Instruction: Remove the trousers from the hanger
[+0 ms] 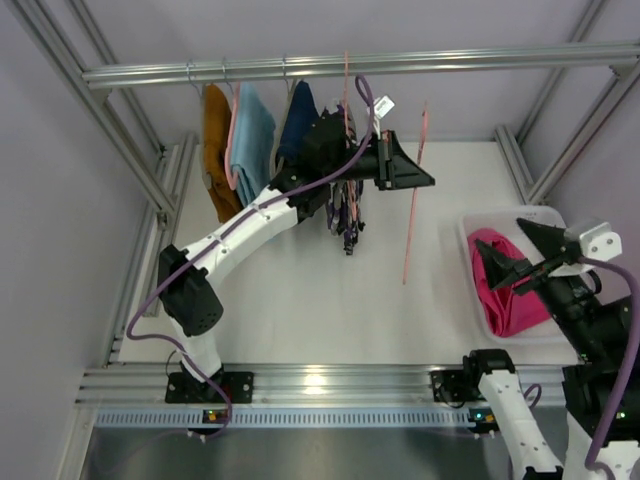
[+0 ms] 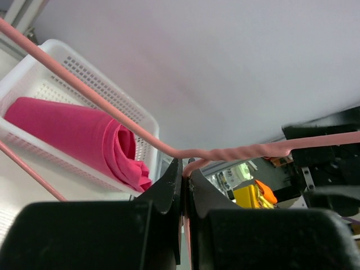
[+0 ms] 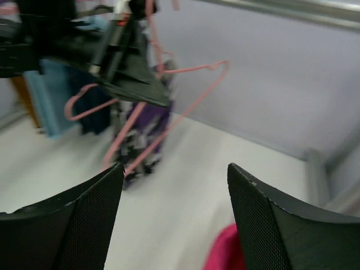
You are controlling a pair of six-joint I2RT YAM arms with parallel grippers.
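My left gripper (image 1: 420, 175) is raised near the rail and shut on the twisted neck of an empty pink wire hanger (image 1: 413, 215); the left wrist view shows the wire (image 2: 236, 151) pinched between the jaws. The dark navy patterned trousers (image 1: 346, 215) hang below the rail beside my left wrist, and they also show in the right wrist view (image 3: 143, 135). The magenta-pink trousers (image 1: 508, 285) lie folded in a white basket (image 1: 470, 232) at the right. My right gripper (image 1: 518, 252) is open and empty high above that basket.
Orange (image 1: 218, 150), light blue (image 1: 252, 140) and navy (image 1: 298, 120) garments hang on the metal rail (image 1: 450, 62) at the back left. Aluminium frame posts (image 1: 130, 165) stand along both sides.
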